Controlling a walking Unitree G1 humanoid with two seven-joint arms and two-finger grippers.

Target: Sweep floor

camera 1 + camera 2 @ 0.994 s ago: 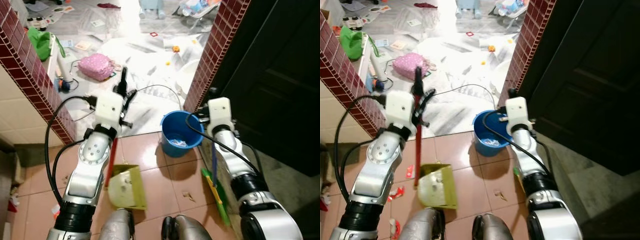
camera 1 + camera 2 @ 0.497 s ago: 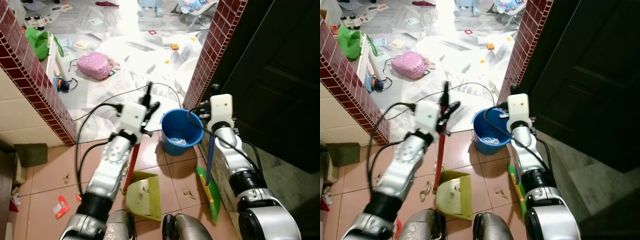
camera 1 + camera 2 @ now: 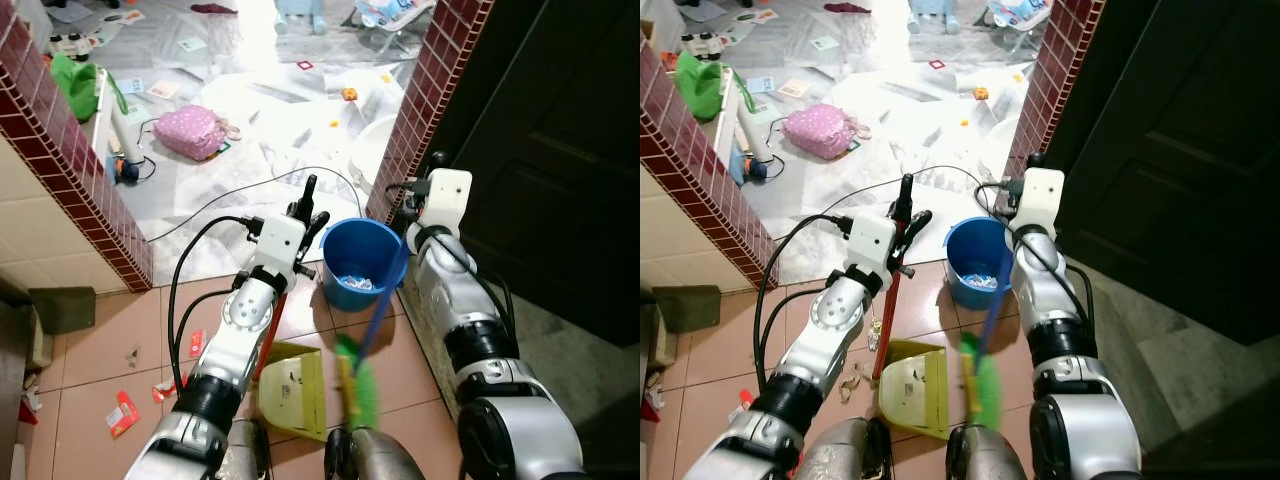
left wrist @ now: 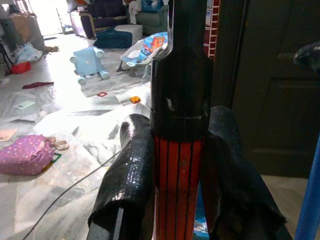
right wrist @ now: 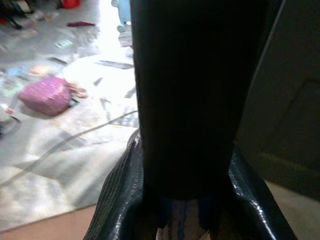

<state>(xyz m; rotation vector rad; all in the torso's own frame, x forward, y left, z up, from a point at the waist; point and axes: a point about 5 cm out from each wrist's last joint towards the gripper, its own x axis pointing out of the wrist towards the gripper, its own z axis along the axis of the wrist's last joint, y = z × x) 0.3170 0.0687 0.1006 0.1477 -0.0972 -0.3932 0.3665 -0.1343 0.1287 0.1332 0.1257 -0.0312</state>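
A yellow-green dustpan rests on the pink tiles at my feet. Its red handle rises to my left gripper, which is shut on the handle's black top; black fingers press it from both sides. My right gripper is shut on the dark top of a broom's handle. The blue broomstick slants down past the bucket. Its green bristles are blurred, right beside the dustpan's mouth.
A blue bucket with scraps inside stands just behind the dustpan. Red wrappers and crumbs lie on the tiles to the left. Red-tiled wall ends frame the doorway; a dark door is on the right. A cluttered marble-tiled floor with a cable lies beyond.
The broom head has swung left from beside the right wall to the dustpan's mouth. The left arm and dustpan shifted right a second ago, then held.
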